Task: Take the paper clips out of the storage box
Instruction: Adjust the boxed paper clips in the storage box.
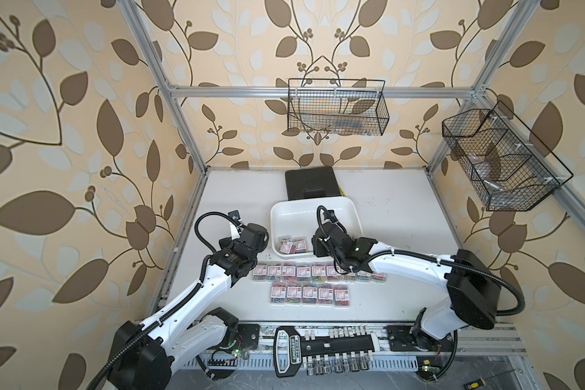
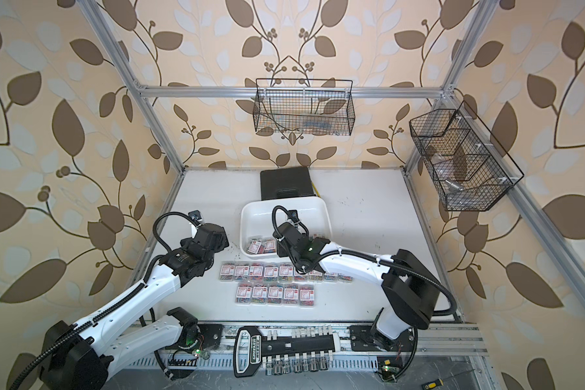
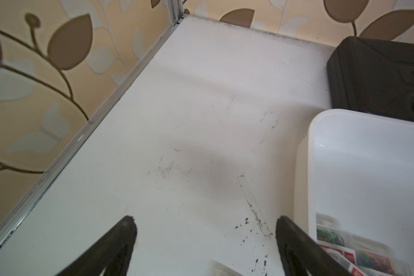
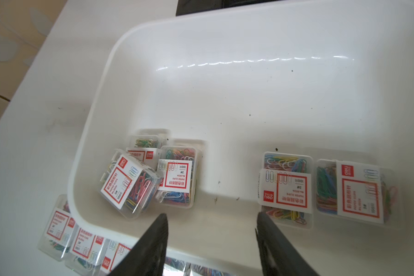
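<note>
Spread, empty right gripper hovers over clear boxes of multicoloured paper clips in shallow white plastic tray; next it likely lowers and pinches one; left gripper spread outside tray.

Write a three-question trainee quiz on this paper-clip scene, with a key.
1. True or false: the storage box is empty.
2. How many paper-clip boxes form the shorter row outside it? A three, B five, C eight.
3. Which hand hangs over the storage box?
Key: 1 false, paper-clip boxes lie inside; 2 B; 3 the right hand.
</note>
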Available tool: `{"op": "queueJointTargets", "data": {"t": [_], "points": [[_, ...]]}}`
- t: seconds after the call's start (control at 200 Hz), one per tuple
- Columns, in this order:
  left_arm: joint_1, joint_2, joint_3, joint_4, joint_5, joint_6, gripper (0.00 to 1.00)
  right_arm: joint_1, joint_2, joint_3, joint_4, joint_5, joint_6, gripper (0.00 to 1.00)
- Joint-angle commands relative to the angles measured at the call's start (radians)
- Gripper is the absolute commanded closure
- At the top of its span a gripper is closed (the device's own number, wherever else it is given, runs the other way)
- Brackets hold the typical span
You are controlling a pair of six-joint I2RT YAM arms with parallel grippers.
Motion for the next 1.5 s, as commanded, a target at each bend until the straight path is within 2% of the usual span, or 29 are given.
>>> {"op": "queueJointTargets", "data": {"t": [0.0,0.305,0.51,0.69,0.975,1.275,1.494], "points": [[-0.002,-0.030,-0.020,0.000,-0.069,-0.029,0.05,-0.006,0.046,0.050,-0.019,0.003,-0.022,0.40],[-0.002,-0.013,-0.019,-0.003,-0.089,-0.047,0.04,-0.005,0.176,0.112,-0.019,-0.011,-0.001,0.39],[-0.002,-0.016,-0.022,-0.002,-0.096,-0.050,0.03,-0.015,0.255,0.182,-0.021,-0.055,-0.019,0.32],[-0.003,-0.006,-0.019,-0.001,-0.098,-0.048,0.02,-0.015,0.304,0.287,-0.024,-0.070,-0.045,0.29],[-0.002,-0.011,-0.020,-0.003,-0.102,-0.048,0.02,-0.006,0.328,0.360,0.019,-0.076,-0.010,0.23],[-0.003,-0.048,-0.039,0.003,-0.092,-0.049,0.01,0.022,0.460,0.509,-0.056,-0.058,0.051,0.18],[-0.002,-0.051,-0.039,0.000,-0.091,-0.050,0.01,0.032,0.545,0.607,-0.114,-0.043,0.043,0.17]]}}
